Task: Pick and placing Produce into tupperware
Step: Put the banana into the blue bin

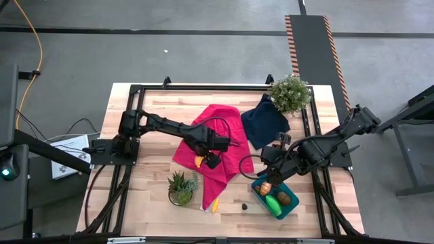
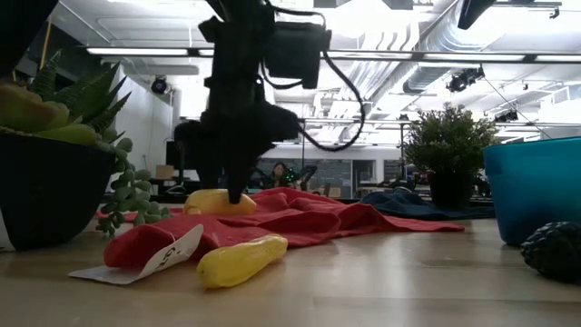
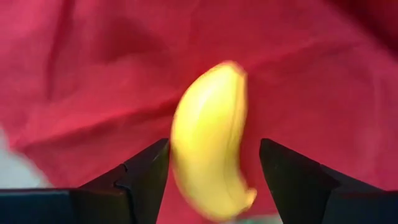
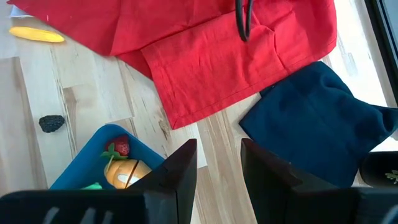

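Over the red cloth, my left gripper stands with its jaws spread wide on either side of a yellow banana; in the left wrist view the fingers flank the fruit with red fabric showing between the right pad and the peel, so nothing is clamped. From table height I see the same banana lying on the cloth with the gripper reaching down to it. It lies near the cloth's edge on the side facing the small succulent pot.

Off the cloth's near corner, a second banana lies on the bare wood beside a white tag. A small dark lumpy piece sits a little further from the cloth, between that banana and the teal tupperware.

My right gripper hovers over the tupperware's end nearest the cloth, jaws slightly parted and holding nothing, as the right wrist view shows with wood visible between the fingers. Inside the tub I can see an orange piece, a green piece and a brown piece. The navy cloth lies touching the red cloth's far side, with a leafy potted plant just beyond it.
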`<state>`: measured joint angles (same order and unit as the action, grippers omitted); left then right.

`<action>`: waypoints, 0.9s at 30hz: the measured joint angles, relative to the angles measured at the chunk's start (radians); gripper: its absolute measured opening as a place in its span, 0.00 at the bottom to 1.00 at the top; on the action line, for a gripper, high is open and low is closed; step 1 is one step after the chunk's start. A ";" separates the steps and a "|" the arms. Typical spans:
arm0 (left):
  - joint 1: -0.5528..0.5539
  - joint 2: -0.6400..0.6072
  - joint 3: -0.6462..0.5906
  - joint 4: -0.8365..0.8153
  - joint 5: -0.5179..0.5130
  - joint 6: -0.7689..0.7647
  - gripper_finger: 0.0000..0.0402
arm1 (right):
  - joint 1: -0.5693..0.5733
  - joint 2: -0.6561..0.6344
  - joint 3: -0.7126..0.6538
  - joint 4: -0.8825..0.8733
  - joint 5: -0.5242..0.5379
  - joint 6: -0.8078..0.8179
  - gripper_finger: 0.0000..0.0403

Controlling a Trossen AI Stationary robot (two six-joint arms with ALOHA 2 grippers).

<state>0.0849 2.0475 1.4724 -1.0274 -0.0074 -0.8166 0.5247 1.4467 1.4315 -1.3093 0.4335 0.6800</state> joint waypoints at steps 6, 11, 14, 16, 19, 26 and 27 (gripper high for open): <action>0.000 0.011 0.000 0.021 -0.001 0.000 0.57 | 0.000 0.000 0.000 0.000 0.000 0.000 0.28; 0.000 0.012 -0.002 0.017 0.000 0.000 0.55 | 0.000 0.000 0.000 0.000 0.000 0.000 0.28; 0.000 0.012 -0.002 0.024 0.000 0.000 0.53 | 0.000 0.000 0.000 0.000 0.000 0.000 0.28; 0.000 0.012 -0.002 0.026 0.000 0.002 0.51 | 0.000 0.000 0.000 0.000 0.000 0.000 0.28; 0.001 0.012 -0.002 0.033 0.000 0.019 0.50 | 0.000 0.000 0.000 0.000 0.001 0.000 0.28; 0.000 0.012 -0.002 0.032 0.000 0.025 0.46 | 0.000 0.000 0.000 0.001 0.004 0.000 0.28; 0.001 0.012 -0.002 0.032 0.000 0.025 0.45 | 0.000 0.000 0.000 0.001 0.006 0.000 0.28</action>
<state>0.0854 2.0594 1.4708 -0.9957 -0.0078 -0.7912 0.5247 1.4471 1.4315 -1.3087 0.4395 0.6801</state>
